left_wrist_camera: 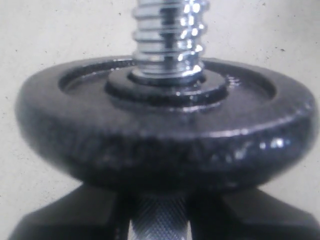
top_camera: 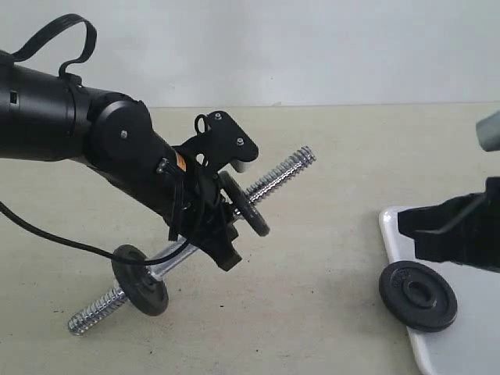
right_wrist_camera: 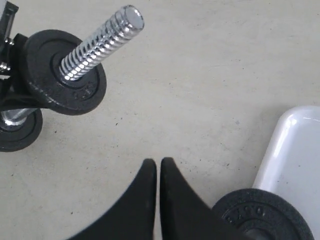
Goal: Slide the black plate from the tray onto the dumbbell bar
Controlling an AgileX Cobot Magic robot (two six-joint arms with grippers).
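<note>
Iron plate [top_camera: 418,295], matte black and round with a raised hub, lay flat across the left edge of the glossy white tray [top_camera: 394,234], overhanging the beige table [top_camera: 328,312]. Right gripper [right_wrist_camera: 158,167] hovered well above it, pointed fingers pressed together. Farther off, left gripper [left_wrist_camera: 157,222] pinched the knurled middle of the tilted chrome bar [top_camera: 281,178] between two like discs [top_camera: 141,280], threaded end raised.

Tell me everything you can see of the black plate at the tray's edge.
The black plate is a small round matte-black disc, iron by its look, with a raised rim, a raised hub and a round centre hole. It lies flat, partly on the white tray and overhanging its edge. The shut right gripper is well above it, not touching it.
</note>
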